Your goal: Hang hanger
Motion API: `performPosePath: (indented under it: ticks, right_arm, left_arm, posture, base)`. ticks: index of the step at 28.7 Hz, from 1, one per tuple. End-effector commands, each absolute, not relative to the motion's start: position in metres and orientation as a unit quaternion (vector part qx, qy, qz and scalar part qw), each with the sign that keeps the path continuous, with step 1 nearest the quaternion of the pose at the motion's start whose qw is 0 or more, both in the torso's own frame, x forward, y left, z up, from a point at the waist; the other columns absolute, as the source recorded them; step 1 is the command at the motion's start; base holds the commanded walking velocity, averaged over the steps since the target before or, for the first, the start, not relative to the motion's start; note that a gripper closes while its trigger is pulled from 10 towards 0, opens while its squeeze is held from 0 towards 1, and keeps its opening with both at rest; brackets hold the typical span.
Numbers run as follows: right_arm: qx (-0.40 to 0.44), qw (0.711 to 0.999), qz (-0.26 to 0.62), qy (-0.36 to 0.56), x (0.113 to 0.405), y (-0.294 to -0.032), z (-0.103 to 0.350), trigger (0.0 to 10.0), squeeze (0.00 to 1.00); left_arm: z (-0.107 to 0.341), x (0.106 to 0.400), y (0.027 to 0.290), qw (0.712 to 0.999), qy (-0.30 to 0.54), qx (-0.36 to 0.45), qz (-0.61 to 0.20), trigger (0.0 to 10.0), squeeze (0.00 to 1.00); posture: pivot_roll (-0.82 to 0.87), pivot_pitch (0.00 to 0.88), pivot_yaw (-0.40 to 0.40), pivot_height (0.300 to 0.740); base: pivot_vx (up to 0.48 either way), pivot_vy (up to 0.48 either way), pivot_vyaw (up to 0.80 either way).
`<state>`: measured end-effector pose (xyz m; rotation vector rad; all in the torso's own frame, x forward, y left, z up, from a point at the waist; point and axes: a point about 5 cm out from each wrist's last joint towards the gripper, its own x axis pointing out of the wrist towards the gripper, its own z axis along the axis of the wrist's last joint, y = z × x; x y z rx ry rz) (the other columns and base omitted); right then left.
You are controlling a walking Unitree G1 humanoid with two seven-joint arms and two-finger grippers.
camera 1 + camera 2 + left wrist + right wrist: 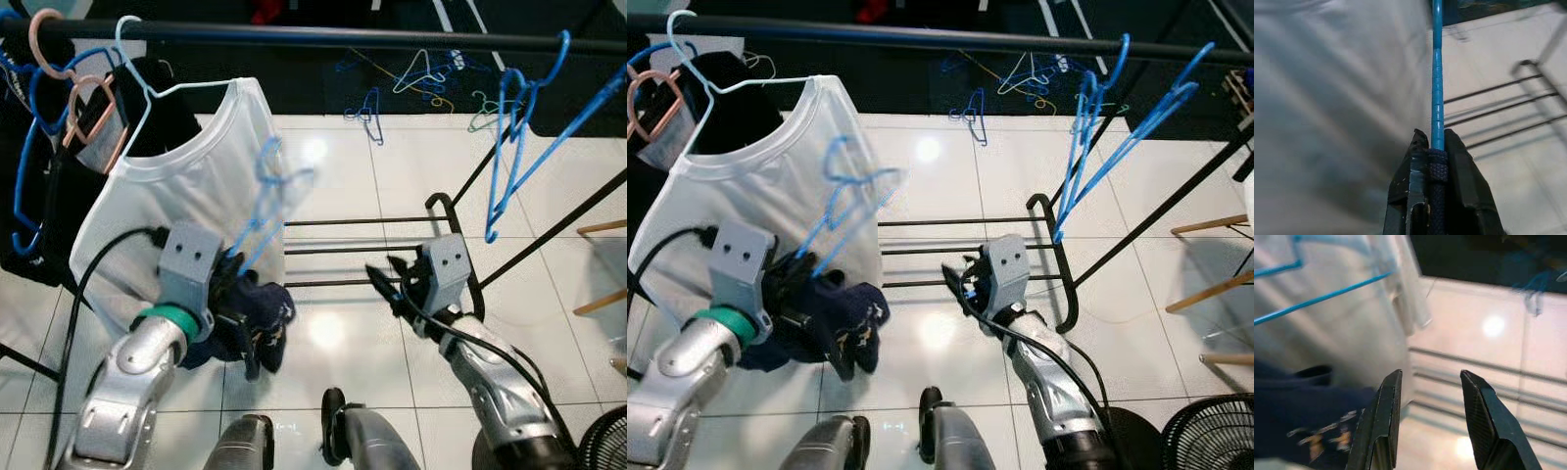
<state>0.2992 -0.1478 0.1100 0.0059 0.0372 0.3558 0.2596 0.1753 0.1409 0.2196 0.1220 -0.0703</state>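
Observation:
A blue wire hanger [266, 201] carries a dark navy garment [257, 318] and is held low in front of a white T-shirt [191, 196]. My left gripper [1432, 161] is shut on the hanger's blue rod [1437, 73], below the black clothes rail [343, 37]. The hanger's hook looks blurred. My right gripper [1427, 401] stands open with nothing between its fingers, at the centre right [390, 274], pointing toward the navy garment [1298, 431].
The rail holds the white T-shirt on a white hanger [137, 59], pink hangers [59, 69] and dark clothes at the left, and two empty blue hangers [519, 137] at the right. The rack's lower bars [362, 250] cross the white tiled floor. Loose hangers [411, 78] lie beyond. A fan [1205, 431] stands at the lower right.

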Motion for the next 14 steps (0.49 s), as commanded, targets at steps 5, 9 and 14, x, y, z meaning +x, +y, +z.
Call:
performPosePath:
  ticks: [5, 9, 14]
  right_arm:
    - [0.001, 0.991, 0.13, 0.027, 0.311, -0.158, 0.103, 10.0, 0.0]
    - [-0.01, 0.992, 0.125, 0.018, 0.317, -0.155, 0.105, 10.0, 0.0]
    - [-0.018, 0.991, 0.13, -0.001, 0.329, -0.141, 0.106, 10.0, 0.0]
  left_arm:
    - [0.141, 0.261, 0.194, 0.977, 0.022, 0.212, 0.017, 10.0, 0.0]
    - [0.13, 0.261, 0.2, 0.977, 0.035, 0.208, 0.038, 10.0, 0.0]
    - [0.119, 0.256, 0.194, 0.983, 0.028, 0.176, 0.04, 10.0, 0.0]
  posture:
    - [0.05, 0.131, -0.048, 0.74]
    - [0.06, 0.12, -0.06, 0.74]
    - [0.08, 0.101, -0.052, 0.74]
  base:
    - [0.0, 0.0, 0.0]
    - [0.0, 0.0, 0.0]
    - [0.0, 0.0, 0.0]
